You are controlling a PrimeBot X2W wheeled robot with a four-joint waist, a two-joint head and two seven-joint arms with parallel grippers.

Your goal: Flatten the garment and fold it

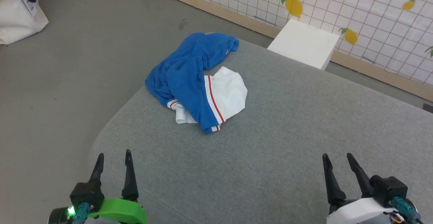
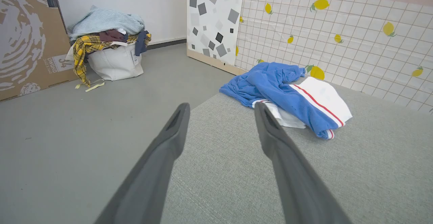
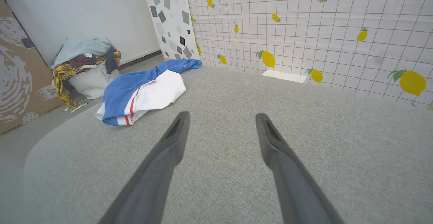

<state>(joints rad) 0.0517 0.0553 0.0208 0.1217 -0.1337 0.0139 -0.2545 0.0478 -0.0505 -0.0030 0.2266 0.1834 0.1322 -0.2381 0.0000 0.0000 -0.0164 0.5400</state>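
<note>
Lying in a crumpled heap, the garment [image 1: 189,78] sits on the far left part of the grey desk [image 1: 287,132], close to its edge, white sleeve [image 1: 230,93] on the right side, long axis running roughly away from the robot. Left hand [image 1: 114,153] and right hand [image 1: 337,155] are both released, fingers spread, holding nothing, well apart from the cloth. Judgement: the garment lies ahead and slightly right of the left hand and well off to the left of the right, so the left arm is nearer.

Grey cloth-covered table [image 1: 270,149] up front — white bag [image 2: 115,65] heaped with clothes [image 2: 101,24] by the cardboard [image 2: 20,38], lemon-print wall [image 1: 372,14] behind.
</note>
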